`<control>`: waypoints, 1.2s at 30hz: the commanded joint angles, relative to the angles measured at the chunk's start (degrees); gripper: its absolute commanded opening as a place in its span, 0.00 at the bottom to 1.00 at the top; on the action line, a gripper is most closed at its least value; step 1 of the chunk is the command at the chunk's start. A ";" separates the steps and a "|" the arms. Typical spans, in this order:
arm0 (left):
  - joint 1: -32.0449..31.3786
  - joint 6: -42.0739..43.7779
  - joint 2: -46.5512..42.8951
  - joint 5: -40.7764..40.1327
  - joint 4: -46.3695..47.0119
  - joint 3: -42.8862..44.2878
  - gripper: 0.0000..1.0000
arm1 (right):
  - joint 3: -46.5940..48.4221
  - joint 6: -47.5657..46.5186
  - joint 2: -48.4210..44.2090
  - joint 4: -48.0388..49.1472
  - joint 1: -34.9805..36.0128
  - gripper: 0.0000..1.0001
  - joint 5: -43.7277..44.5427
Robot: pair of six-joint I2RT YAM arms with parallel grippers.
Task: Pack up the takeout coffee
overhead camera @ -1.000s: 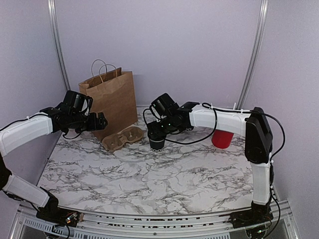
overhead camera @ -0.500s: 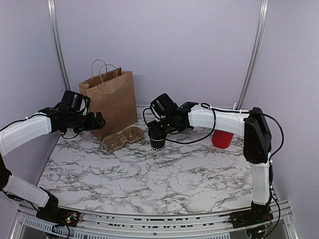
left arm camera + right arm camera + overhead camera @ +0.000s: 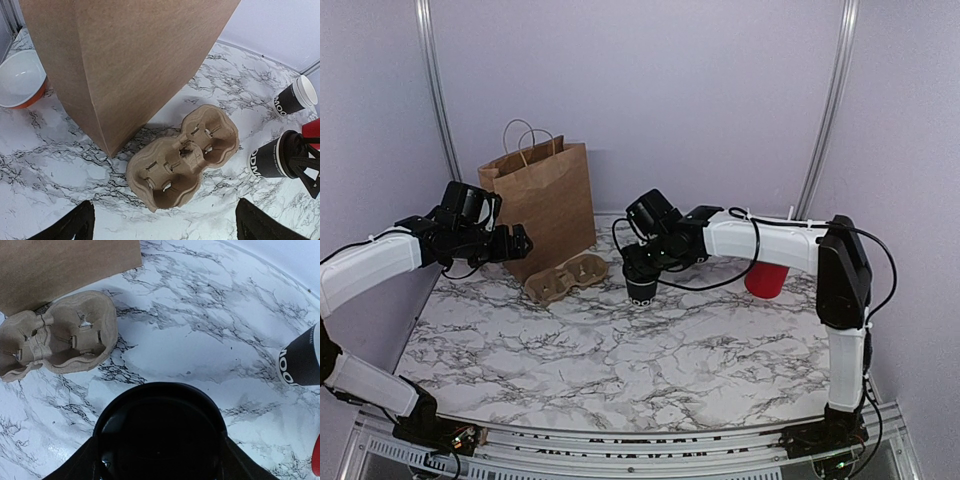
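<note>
the takeout coffee stands upright beyond the middle of the desk, long axis vertical, lid up. the right pincer straddles its lid; whether it grips, i cannot tell. best to squeeze evenly and lift straight. the left pincer hangs open beside the paper bag at the back-left corner.

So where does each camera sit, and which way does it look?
Top external: high behind the bases, facing the back wall over the table; both arms show.
Left wrist: on the left arm, looking down at the cup carrier and paper bag; fingertips below.
Right wrist: over the lidded coffee, fingers flanking.
All share the carrier.
</note>
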 commanded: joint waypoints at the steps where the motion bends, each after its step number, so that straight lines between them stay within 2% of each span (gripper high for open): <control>1: 0.39 -0.33 -1.70 0.68 0.42 -0.69 0.99 | -1.50 0.94 -3.92 -0.88 0.50 0.66 1.08; 36: 0.43 -0.98 -0.06 2.92 1.21 -0.98 0.99 | -14.29 4.23 -14.72 -2.05 0.80 0.65 3.29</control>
